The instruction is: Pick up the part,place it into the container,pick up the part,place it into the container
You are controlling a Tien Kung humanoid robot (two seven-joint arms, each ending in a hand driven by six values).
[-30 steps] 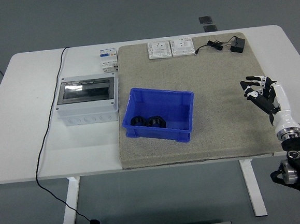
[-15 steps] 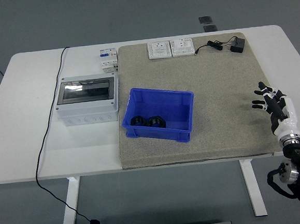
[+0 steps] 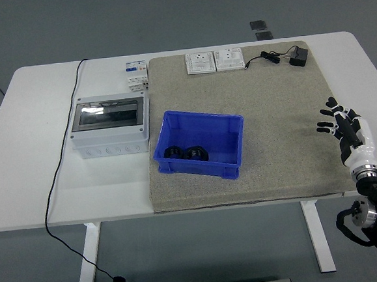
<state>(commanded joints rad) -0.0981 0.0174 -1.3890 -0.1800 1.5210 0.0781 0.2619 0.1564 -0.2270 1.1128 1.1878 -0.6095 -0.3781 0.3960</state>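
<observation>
Already two black ring-shaped parts (image 3: 185, 153) lie side by side on the floor of the blue rectangular plastic container (image 3: 200, 122), against its near wall and toward its left end. That container sits on the grey felt mat (image 3: 270, 102) covering the right part of the white surface (image 3: 36, 114), and it serves as the landmark for everything else. To its left, just off the mat, stands a grey electrical box with a dark see-through lid (image 3: 109, 125). Beyond it, at the mat's far edge, lie two white switch plates (image 3: 215, 61), and further right of those a black adapter with its short cable (image 3: 286, 57). A thin black cord (image 3: 60, 164) runs down the surface well left of the container and drops to the floor.

The right hand (image 3: 341, 124) hovers well to the right of the container, over the mat's right edge, fingers spread and holding nothing. The left hand is out of view.

Judging by how things lie, both parts appear to be placed, and no loose part shows on the mat. The step in hand looks like clearing away: the open hand should keep its fingers relaxed, stay above the mat, and draw off to the right without sweeping back toward the container.
</observation>
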